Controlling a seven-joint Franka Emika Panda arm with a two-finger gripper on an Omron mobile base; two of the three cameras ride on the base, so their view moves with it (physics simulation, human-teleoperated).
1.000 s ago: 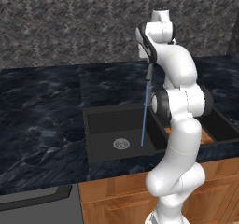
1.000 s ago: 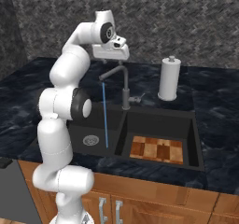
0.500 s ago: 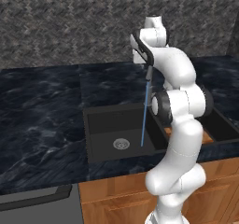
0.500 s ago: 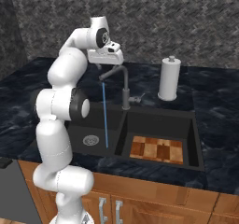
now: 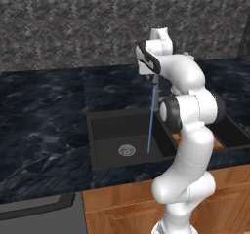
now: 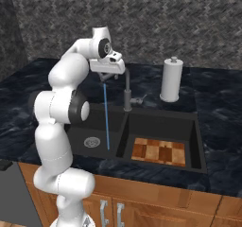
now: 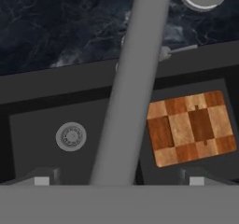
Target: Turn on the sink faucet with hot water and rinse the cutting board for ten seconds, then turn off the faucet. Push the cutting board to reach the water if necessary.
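In the left base view, the water (image 5: 151, 121) is being seen as a thin blue line falling from the faucet (image 5: 155, 79) into the left basin of the sink (image 5: 97, 130), landing just beside the drain (image 5: 126, 150); the claw (image 5: 149, 67) is being held up at the spout, largely masked by the arm, so whether it is released or clenched cannot be told here.

In the right base view, the stream is being dropped into the left basin, while the cutting board (image 6: 158, 151) is lying flat on the floor of the right basin, well apart from the water and not being rinsed; the white cylinder (image 6: 171, 80) is standing on the desk (image 6: 222, 112) behind the sink; the claw (image 6: 108, 74) is being kept over the curved spout.

In the hand view, the spout (image 7: 133, 87) is being seen running up between the two fingertips (image 7: 41, 180), which are standing apart on either side of it without touching; the claw is being judged released, grasping nothing. The board is being judged stiff, light and likely slippery on the wet basin; it is probably best pushed at an edge, or the spout swung toward it.
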